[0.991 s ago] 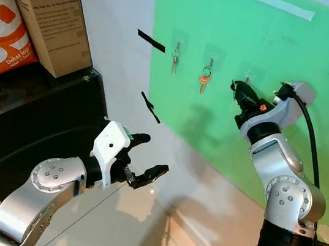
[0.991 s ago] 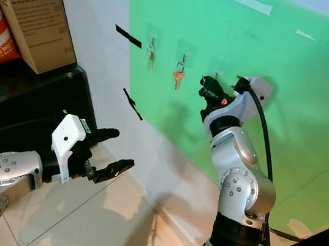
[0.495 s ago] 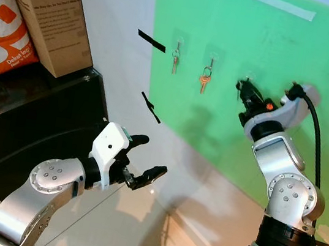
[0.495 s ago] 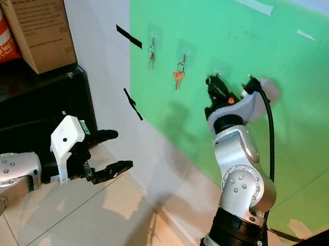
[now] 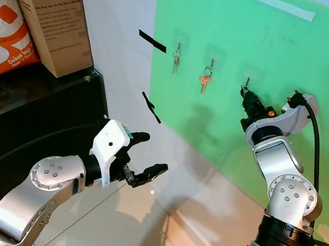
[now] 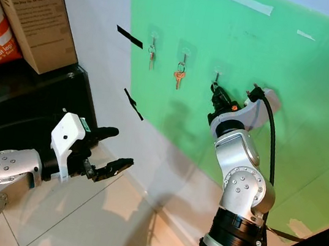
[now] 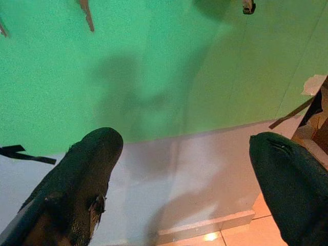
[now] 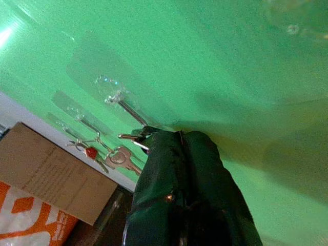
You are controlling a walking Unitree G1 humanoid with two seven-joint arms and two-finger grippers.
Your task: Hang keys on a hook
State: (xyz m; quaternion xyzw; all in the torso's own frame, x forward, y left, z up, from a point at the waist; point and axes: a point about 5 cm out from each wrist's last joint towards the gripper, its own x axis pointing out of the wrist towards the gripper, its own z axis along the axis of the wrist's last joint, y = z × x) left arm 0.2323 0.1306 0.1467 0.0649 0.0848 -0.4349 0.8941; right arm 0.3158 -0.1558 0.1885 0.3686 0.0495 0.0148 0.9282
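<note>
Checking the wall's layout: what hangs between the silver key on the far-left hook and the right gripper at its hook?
Between the silver key and the right gripper, an orange key hangs on the middle hook, as the left eye view shows.

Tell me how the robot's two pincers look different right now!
The left pincer hangs low over the floor; the right pincer is raised against the green wall, just under the third hook. The left pincer's fingers are spread wide and empty; the right pincer's are pressed together around a key ring. Both have black fingers on silver arms.
</note>
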